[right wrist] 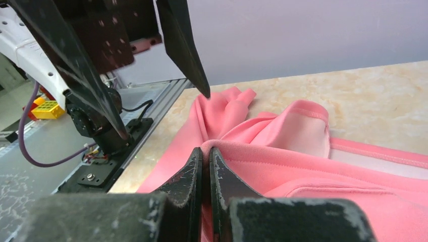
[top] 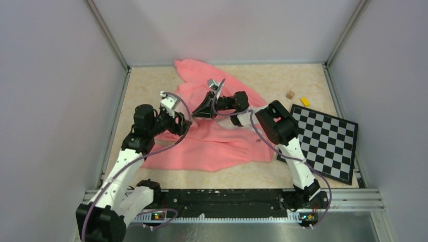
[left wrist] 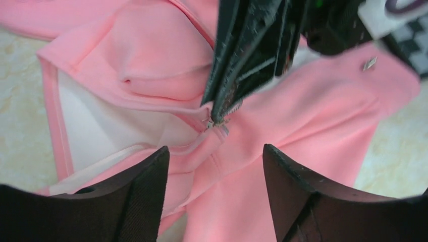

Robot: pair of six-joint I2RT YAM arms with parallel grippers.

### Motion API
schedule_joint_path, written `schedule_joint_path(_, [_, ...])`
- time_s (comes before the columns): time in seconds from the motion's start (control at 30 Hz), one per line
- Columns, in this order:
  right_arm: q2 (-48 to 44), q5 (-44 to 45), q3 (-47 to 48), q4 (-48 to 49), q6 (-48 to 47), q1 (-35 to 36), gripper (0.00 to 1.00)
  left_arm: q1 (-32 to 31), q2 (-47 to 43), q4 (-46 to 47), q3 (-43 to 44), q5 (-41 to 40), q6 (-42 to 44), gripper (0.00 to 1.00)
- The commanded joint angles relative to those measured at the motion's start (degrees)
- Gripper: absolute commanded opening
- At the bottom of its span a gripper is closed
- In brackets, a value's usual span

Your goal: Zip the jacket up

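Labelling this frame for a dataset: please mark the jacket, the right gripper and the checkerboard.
jacket (top: pixel 212 146), top external view, on its flat near panel.
right gripper (right wrist: pixel 204 151), right wrist view, between its fingertips shut on pink fabric.
checkerboard (top: pixel 323 141), top external view, middle of the board.

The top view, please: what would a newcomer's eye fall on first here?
The pink jacket sprawls across the middle of the table, its front partly open. At its centre the right gripper is pinched shut on the jacket's front edge, with the open left gripper poised close beside it. A black-and-white checkerboard lies at the table's right edge.
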Motion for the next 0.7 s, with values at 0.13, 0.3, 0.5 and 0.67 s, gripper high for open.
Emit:
schedule_joint_path(0.13, [-2.04, 1.96, -1.00, 9.74, -5.13, -0.36, 0.00, 0.88, 1.73, -6.90, 6.95, -17.47, -48.37, 0.66])
schedule_joint_path(0.3, [-2.20, 2.15, -1.42, 9.17, -6.12, -0.29, 0.00, 3.60, 11.50, -20.82, 11.94, -9.09, -68.95, 0.62])
schedule_joint_path(0.5, [-3.18, 1.91, -2.17, 7.07, -8.97, 0.02, 0.00, 4.24, 9.71, -7.43, 2.25, 0.47, -93.62, 0.67])
schedule_joint_path(0.67, [-4.37, 1.53, -3.11, 3.33, -12.66, 0.68, 0.00, 4.32, 8.58, 3.59, -3.34, -2.01, -105.35, 0.68])
